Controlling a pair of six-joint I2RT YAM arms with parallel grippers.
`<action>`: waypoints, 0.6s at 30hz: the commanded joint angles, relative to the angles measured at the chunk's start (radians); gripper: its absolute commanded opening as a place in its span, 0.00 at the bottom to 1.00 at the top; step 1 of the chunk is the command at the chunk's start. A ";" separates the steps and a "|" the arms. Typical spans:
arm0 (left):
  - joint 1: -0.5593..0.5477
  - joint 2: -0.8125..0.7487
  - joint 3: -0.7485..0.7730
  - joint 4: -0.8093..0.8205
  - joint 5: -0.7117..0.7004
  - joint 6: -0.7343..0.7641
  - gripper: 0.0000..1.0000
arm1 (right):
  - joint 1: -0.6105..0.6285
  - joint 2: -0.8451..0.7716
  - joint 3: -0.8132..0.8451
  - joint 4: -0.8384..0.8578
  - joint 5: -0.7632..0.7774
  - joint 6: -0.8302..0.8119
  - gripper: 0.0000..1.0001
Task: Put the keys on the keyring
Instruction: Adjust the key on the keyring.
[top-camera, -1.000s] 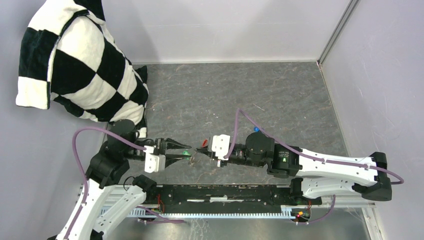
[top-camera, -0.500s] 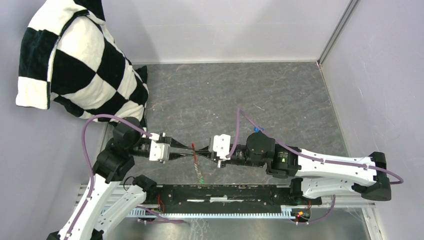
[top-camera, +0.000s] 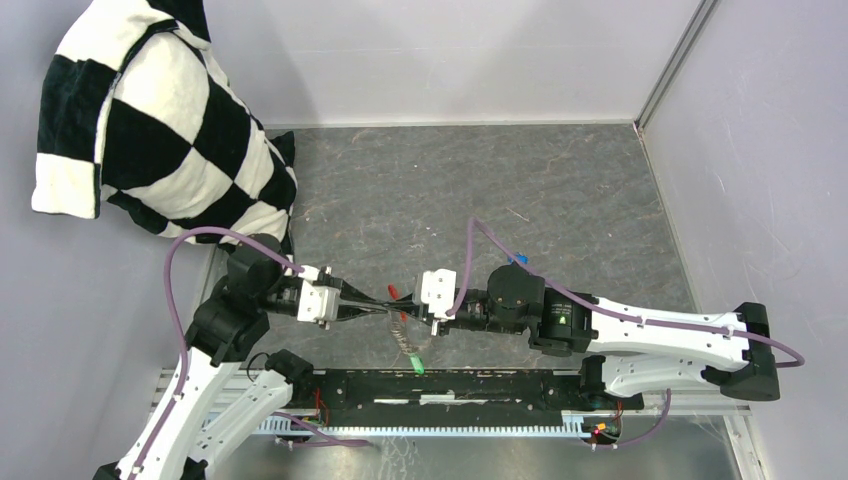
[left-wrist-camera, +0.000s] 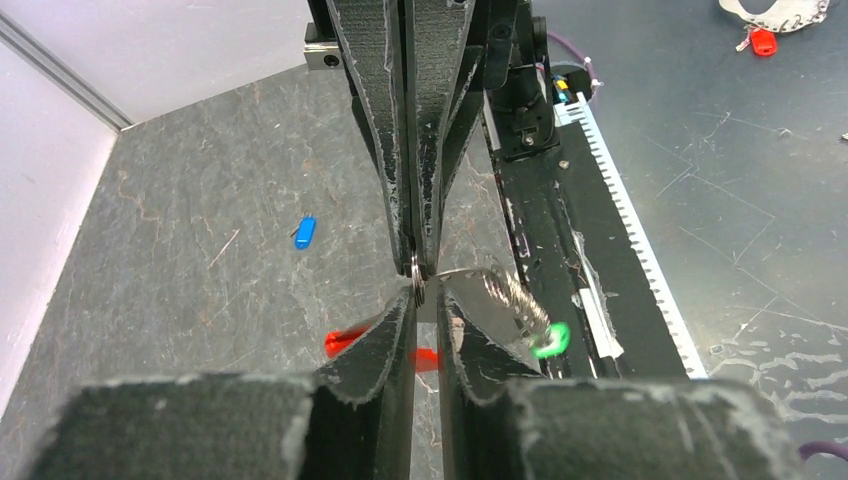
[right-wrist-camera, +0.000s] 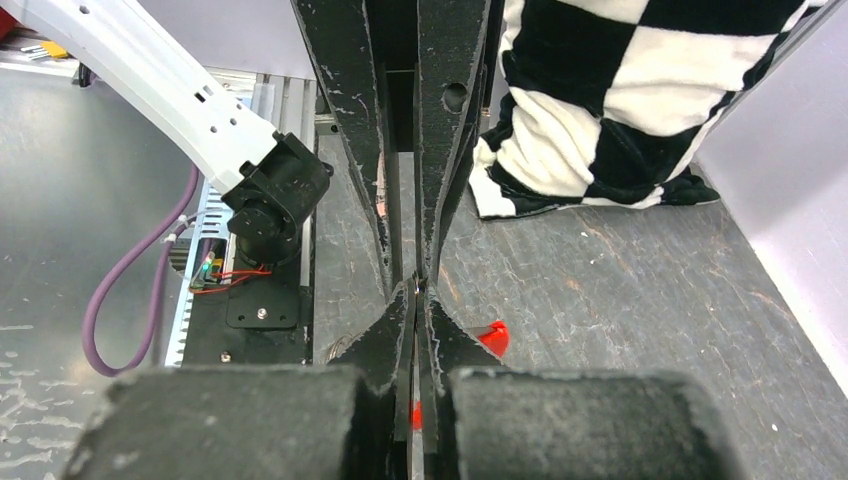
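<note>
Right gripper (right-wrist-camera: 414, 295): clamped on your keyring (left-wrist-camera: 416, 278).
Left gripper (left-wrist-camera: 426, 305): nearly together at the ring; you can't tell whether it grips.
Green key (top-camera: 416, 366): 6 o'clock below keyring.
Blue key (top-camera: 512, 258): on bench (top-camera: 450, 180), 2 o'clock.

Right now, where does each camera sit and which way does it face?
Top external: above and behind the bases, looking down at the table; both arms show.
Left wrist: on the left arm, looking past its own fingers at the right pincer and blue key.
Right wrist: on the right arm, looking past its own fingers at the left pincer and checkered cloth.
Shared: all three show the red tag.
</note>
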 joint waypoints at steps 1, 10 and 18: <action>-0.002 0.012 0.026 -0.016 -0.010 -0.001 0.16 | 0.002 0.003 0.031 0.050 0.004 0.016 0.01; -0.002 0.017 0.021 0.041 -0.119 -0.087 0.05 | 0.002 0.035 0.037 0.057 -0.007 0.028 0.01; -0.003 0.003 0.003 0.041 -0.123 -0.069 0.02 | 0.002 0.026 0.033 0.053 0.001 0.036 0.05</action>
